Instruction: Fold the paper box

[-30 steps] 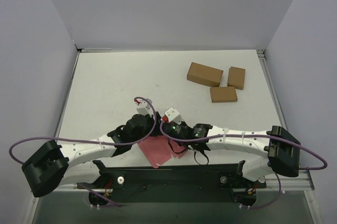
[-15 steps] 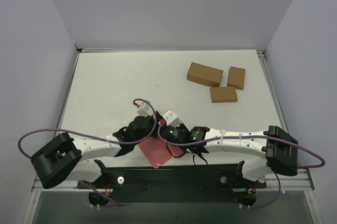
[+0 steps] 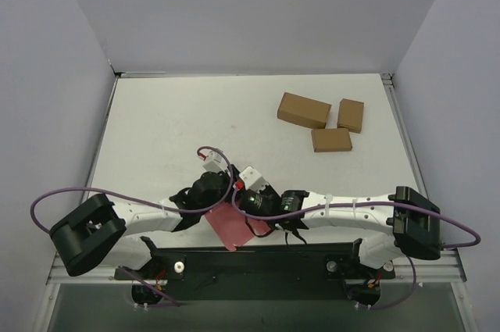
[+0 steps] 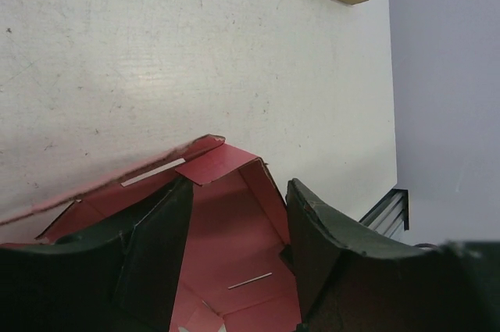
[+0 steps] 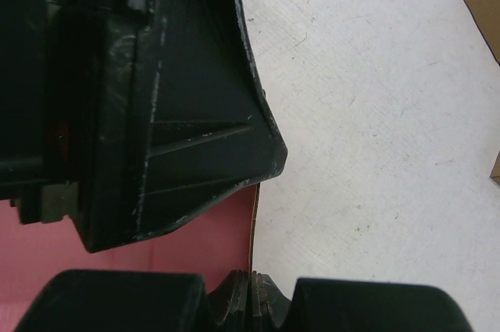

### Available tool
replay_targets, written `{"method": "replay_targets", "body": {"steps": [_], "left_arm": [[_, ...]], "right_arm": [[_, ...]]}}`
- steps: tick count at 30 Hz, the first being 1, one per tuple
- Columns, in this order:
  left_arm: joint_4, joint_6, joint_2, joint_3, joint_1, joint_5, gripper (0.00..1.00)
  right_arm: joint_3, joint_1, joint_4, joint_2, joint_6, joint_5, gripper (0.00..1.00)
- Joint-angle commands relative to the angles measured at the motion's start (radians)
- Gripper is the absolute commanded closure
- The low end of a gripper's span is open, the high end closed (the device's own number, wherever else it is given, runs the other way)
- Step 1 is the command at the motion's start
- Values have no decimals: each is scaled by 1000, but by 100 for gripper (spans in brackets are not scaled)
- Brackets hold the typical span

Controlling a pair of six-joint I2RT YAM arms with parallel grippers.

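Left gripper [image 4: 238, 191] spread, straddling the paper box [image 4: 226, 246] floor; right gripper [image 3: 258, 221] closed; raise walls evenly along creases.

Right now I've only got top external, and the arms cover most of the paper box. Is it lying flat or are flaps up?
Observer: Flaps up. Left wrist shows the paper box with side walls raised around a flat floor.
Operator: Left gripper clamped on anything?
Observer: No, the left gripper is open, straddling that floor.
Operator: Right gripper?
Observer: It's closed. Right wrist shows the right gripper at the pink card's edge, with the table beyond.
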Motion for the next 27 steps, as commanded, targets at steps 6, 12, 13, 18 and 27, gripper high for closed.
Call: {"method": "replay_targets", "body": {"steps": [6,12,13,18,27], "left_arm": [[82,-12,57,29,-7,13,50],[84,-18,59,30,-7,10,50],[82,-18,62,32,-5,10,48],[85,-30,98,41,-5,27,44],[114,-49,106,33,-3,42,62]], "right_arm": [[52,44,-55,37,-30,92,100],[70,67,-81,69,-44,140,100],[73,73,-83,71,-50,141,100],[87,89,-86,89,-61,161,100],[90,110,-98,92,-70,193,100]]}}
